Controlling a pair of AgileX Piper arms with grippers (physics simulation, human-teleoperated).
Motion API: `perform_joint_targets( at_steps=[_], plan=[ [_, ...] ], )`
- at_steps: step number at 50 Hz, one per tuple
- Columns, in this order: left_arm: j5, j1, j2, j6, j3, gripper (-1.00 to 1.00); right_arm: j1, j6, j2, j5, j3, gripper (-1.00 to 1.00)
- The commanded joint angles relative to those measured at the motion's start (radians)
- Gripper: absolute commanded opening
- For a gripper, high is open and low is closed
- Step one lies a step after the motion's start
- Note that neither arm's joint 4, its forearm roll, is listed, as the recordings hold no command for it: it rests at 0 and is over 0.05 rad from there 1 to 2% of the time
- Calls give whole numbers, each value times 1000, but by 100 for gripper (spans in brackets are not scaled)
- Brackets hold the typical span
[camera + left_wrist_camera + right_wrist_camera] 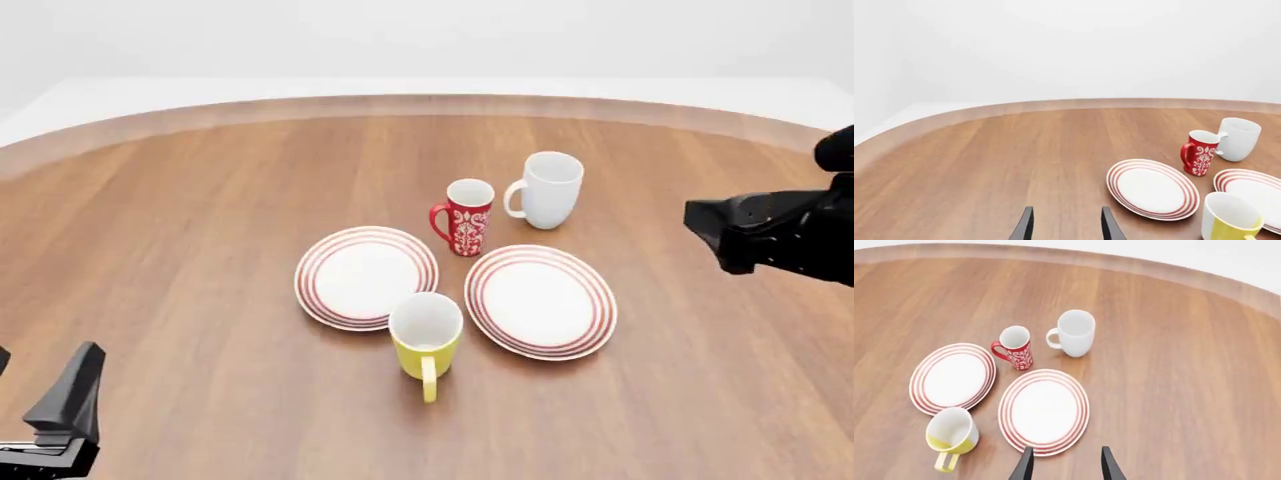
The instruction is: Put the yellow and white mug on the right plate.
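The yellow and white mug (427, 343) stands upright on the table, its handle toward the near edge, just clear of the near rim of the left plate (366, 277). The right plate (541, 300) lies bare just to the mug's right. My right gripper (1066, 467) hovers open off to that plate's right, holding nothing. Far off at the table's near left, my left gripper (1067, 227) is open too. The mug also shows in the right wrist view (953, 434) and the left wrist view (1229, 220).
A red mug with a white pattern (467, 217) and a wider plain white mug (550, 189) stand side by side just behind the two plates. The right arm (774, 232) hangs over the table's right side. Bare wood surrounds the group.
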Motion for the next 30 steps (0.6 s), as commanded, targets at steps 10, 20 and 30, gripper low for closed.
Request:
perform_joint_targets(
  at_steps=[10,20,30],
  plan=[
    [0,0,0,0,0,100,161,207,161,92,-82,100],
    [0,0,0,0,0,100,177,240,229,70,-83,100],
    [0,0,0,0,0,100,247,276,303,43,-104,100]
  ],
)
